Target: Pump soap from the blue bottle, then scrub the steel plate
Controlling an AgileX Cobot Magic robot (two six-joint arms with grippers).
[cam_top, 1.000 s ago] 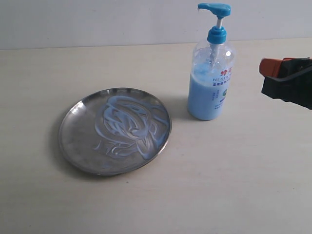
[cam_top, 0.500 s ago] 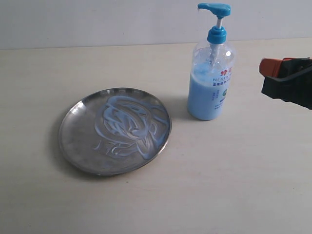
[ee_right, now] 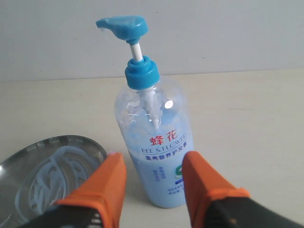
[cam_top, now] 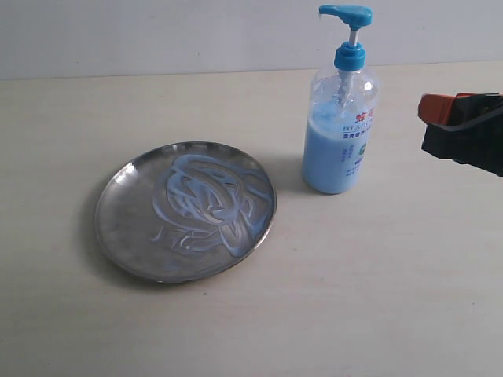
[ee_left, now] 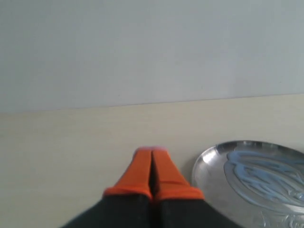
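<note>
The soap (cam_top: 206, 200) lay in pale blue swirls over the plate (cam_top: 118, 228), so the pumping looked done and the scrubbing at least begun; whether it was finished I could not tell. The bottle (cam_top: 341, 133) stood upright on the surface (cam_top: 377, 275), just beside the plate. The right hand (ee_right: 152, 164) hovered near the bottle, fingers apart and empty. The left hand (ee_left: 152, 152), fingers together, held nothing near the plate's rim.

The only writing I can read stands on the white label (ee_right: 164, 159) of the tall clear plastic bottle with pale blue liquid and a bright blue pump head (ee_right: 142, 118). At its twelve o'clock, two red characters, 蜂花; just below, blue capitals, BEE & FLOWER. The smaller blue lines toward six o'clock are too fine for me.
</note>
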